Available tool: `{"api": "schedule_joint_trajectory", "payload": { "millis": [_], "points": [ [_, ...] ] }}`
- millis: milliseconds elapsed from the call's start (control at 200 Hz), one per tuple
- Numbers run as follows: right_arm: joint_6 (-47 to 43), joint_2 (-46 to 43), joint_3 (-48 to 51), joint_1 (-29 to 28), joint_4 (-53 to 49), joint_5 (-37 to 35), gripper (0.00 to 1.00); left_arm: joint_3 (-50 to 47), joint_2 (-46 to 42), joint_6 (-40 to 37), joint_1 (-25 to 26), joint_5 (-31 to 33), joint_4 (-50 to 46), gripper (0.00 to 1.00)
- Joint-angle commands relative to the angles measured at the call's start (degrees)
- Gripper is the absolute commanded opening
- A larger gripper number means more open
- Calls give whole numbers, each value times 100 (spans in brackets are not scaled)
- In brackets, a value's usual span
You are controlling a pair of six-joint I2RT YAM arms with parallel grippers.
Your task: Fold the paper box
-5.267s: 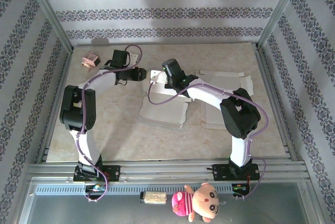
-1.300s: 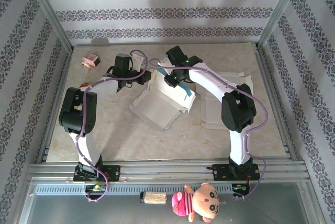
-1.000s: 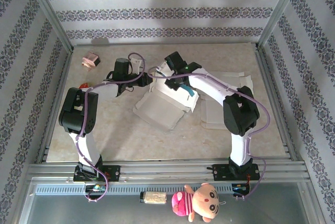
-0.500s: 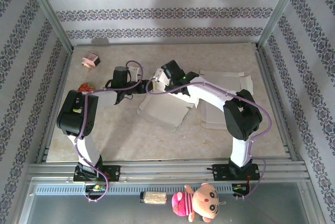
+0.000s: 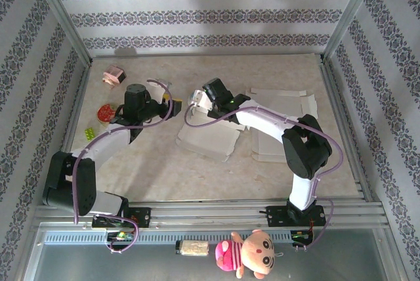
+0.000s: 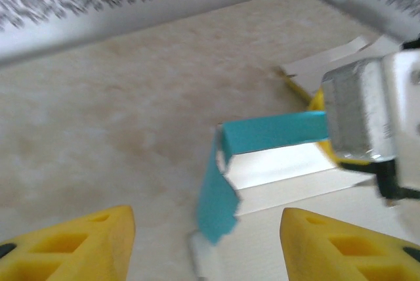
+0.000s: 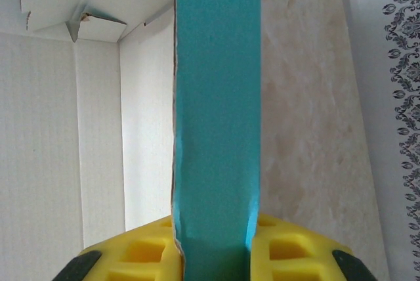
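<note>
- Table (image 5: 164, 176): the paper box (image 5: 207, 140) lies on it, mostly flat, white inside facing up.
- Right gripper (image 7: 216, 248): at the box's far-left corner, jaws pinched on its teal flap (image 7: 216, 97).
- Left gripper (image 5: 172, 104): just left of the box, jaws spread apart, holding nothing.

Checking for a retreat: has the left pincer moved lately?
Yes. The left pincer rose higher above the table, its jaws opening wider.
</note>
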State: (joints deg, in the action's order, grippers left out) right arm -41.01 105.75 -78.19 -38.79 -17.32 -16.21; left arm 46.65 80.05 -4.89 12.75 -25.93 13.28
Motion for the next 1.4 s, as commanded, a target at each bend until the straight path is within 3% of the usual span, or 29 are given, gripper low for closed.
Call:
{"api": "schedule_joint_trajectory", "payload": {
  "millis": [0, 155, 400, 585, 715, 854, 1244, 1394],
  "points": [
    [-144, -90, 67, 9, -126, 123, 20, 256, 307, -1536, -28, 613, -706, 63],
    [-19, -107, 15, 69, -269, 381, 20, 1289, 1356, -2260, -180, 102, -1545, 64],
    [122, -100, -46, 148, -342, 676, 20, 2451, 2507, -2940, -181, -1230, -2343, 64],
    [146, -81, -73, 152, -357, 759, 20, 2698, 2770, -2954, -170, -2016, -2280, 53],
    [177, -89, -58, 163, -359, 856, 20, 2669, 2890, -2698, -136, -2035, -1886, 50],
    [208, -99, -55, 163, -368, 959, 20, 2706, 3039, -2433, -36, -1930, -1594, 55],
    [274, -90, -82, 196, -406, 1066, 20, 2779, 3152, -2628, 279, -1531, -1490, 61],
    [285, -92, -91, 198, -429, 1079, 20, 2897, 3249, -2602, 306, -1377, -1495, 50]
  ]
}}
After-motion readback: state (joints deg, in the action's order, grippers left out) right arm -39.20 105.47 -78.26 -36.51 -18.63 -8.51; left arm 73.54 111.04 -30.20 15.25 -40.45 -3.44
